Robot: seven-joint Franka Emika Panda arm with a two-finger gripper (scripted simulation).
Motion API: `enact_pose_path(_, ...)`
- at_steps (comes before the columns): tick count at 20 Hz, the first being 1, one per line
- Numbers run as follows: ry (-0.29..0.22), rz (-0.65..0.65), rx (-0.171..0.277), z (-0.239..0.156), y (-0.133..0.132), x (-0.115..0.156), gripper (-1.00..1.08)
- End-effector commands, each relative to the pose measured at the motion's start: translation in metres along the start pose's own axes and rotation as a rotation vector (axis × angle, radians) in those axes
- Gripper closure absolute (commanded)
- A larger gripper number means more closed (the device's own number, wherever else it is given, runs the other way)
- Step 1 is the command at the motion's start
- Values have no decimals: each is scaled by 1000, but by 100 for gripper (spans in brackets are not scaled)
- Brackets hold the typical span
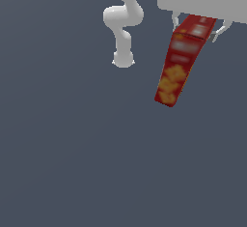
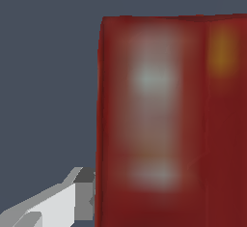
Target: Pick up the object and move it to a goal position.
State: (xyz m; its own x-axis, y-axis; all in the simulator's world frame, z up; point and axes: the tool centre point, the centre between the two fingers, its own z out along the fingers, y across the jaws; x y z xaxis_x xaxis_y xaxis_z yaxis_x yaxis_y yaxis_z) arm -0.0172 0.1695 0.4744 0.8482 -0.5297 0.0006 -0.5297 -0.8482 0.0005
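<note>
The object (image 1: 177, 59) is a tall, thin red box with orange-yellow cracker pictures and a pale label patch, seen at the upper right of the exterior view. My gripper (image 1: 197, 26) comes down over its upper end, one finger on each narrow side, shut on the box. In the wrist view the object (image 2: 169, 120) fills most of the picture, blurred, with one grey finger (image 2: 72, 199) pressed against its edge; the other finger is out of view. Whether the box's lower end touches the floor I cannot tell.
The arm's white base (image 1: 123, 59) and lower links (image 1: 123, 17) stand to the exterior view's left of the box. The dark grey floor (image 1: 96, 163) spreads all around.
</note>
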Motion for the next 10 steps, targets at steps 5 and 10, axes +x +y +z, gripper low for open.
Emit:
enact_pose_path(5,-1,1,0,-42,-13,-13,108)
enact_pose_path(10,-1,1,0,-66,-21,-20,108)
